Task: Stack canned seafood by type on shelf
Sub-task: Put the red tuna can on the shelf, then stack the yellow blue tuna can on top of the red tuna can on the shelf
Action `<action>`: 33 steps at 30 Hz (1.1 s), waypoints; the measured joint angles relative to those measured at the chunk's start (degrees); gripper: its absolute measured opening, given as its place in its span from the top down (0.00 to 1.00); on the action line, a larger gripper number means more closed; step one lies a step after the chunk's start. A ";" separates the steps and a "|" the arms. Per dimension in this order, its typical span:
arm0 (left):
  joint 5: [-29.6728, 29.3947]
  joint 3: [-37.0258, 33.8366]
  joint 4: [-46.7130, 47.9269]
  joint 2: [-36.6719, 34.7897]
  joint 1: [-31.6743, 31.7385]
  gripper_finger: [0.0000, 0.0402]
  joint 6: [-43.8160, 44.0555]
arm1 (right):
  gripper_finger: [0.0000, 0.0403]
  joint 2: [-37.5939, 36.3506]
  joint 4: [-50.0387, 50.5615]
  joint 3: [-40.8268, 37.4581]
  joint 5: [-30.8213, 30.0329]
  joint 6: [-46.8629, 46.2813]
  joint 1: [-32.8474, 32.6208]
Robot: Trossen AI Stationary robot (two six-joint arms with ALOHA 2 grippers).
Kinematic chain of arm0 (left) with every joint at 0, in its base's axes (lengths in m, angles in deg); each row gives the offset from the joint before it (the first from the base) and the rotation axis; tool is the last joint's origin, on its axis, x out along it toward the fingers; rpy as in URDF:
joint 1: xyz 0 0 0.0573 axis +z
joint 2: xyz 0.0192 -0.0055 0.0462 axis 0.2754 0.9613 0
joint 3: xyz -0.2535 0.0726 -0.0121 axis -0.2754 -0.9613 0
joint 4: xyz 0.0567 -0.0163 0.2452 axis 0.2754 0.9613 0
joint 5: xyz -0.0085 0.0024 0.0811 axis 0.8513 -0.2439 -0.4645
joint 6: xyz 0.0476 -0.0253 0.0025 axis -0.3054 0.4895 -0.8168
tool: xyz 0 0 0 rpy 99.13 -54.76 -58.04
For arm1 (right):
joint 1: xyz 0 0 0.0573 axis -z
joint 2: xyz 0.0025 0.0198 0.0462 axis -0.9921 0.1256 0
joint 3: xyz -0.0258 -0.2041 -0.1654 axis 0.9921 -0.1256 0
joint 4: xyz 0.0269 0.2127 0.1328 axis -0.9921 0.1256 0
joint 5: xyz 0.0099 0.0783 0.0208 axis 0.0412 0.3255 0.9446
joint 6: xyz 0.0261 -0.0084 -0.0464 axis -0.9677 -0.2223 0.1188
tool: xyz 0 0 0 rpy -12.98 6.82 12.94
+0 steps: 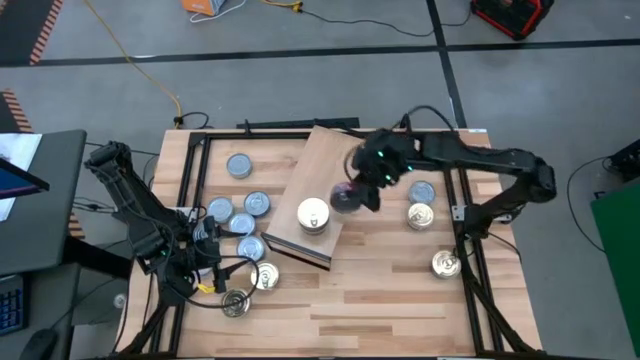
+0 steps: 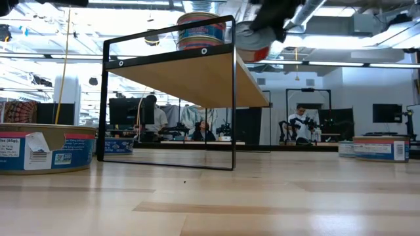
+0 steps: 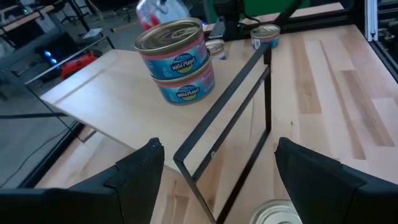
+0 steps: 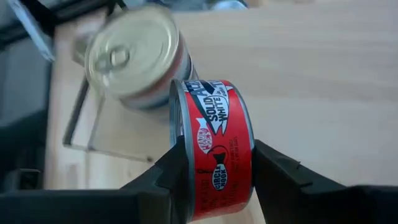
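I log: left gripper [image 1: 205, 262], fingers wide, empty, near the shelf's front. Light-wood plank shelf [image 1: 320, 170] carries a stack of two pink-and-blue tins [image 3: 177, 62]. Beyond, above the shelf, right gripper [image 4: 214, 163] clamps a red-labelled flat tin [image 4: 214, 146].

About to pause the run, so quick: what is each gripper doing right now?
Left gripper: open, holding nothing, by the table's left edge.
Right gripper: shut on a red-labelled can, over the shelf.
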State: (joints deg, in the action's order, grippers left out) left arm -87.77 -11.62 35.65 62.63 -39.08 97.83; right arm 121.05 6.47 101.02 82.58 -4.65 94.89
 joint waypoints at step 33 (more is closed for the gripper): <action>4.73 0.00 -0.99 -5.64 -3.54 0.26 -5.11 | 0.32 -2.63 21.49 -7.29 -7.73 -0.72 9.96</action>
State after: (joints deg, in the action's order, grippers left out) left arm -83.04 -11.62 34.66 56.99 -42.62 92.72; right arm 118.42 27.97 93.73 74.86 -5.37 104.84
